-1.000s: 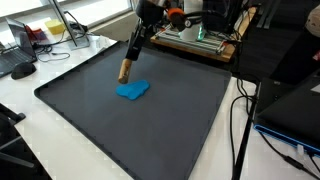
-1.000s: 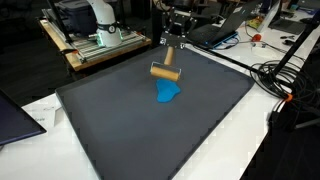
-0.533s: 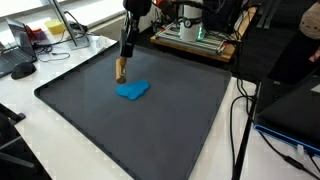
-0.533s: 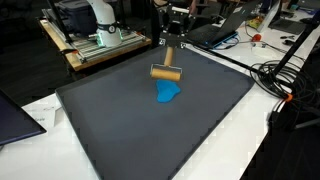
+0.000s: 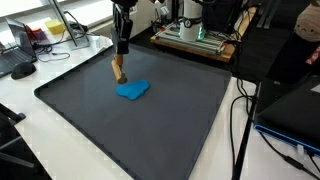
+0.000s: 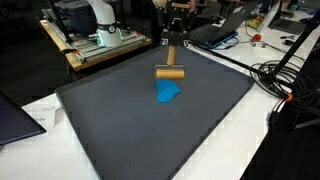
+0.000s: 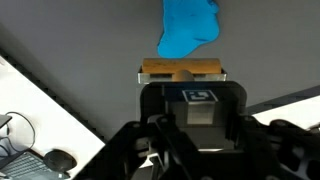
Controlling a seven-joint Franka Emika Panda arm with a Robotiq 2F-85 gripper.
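In an exterior view my hand [image 5: 122,47] clamps the pale wooden roller [image 5: 119,69] by its handle, so its head hangs low over the desk [image 5: 150,130]. In an exterior view the roller [image 6: 170,72] sits just beside the flattened blue dough [image 6: 168,94]. In the wrist view, the dough lies straight ahead.

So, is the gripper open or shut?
Partly open: the gripper clamps the wooden cylinder, which hangs tilted under it in an exterior view, near the blue piece.

High oblique exterior views over the mat [image 5: 150,130]; wrist view close, downward.

Lab: cables [image 5: 243,120], electronics bench [image 5: 195,40]
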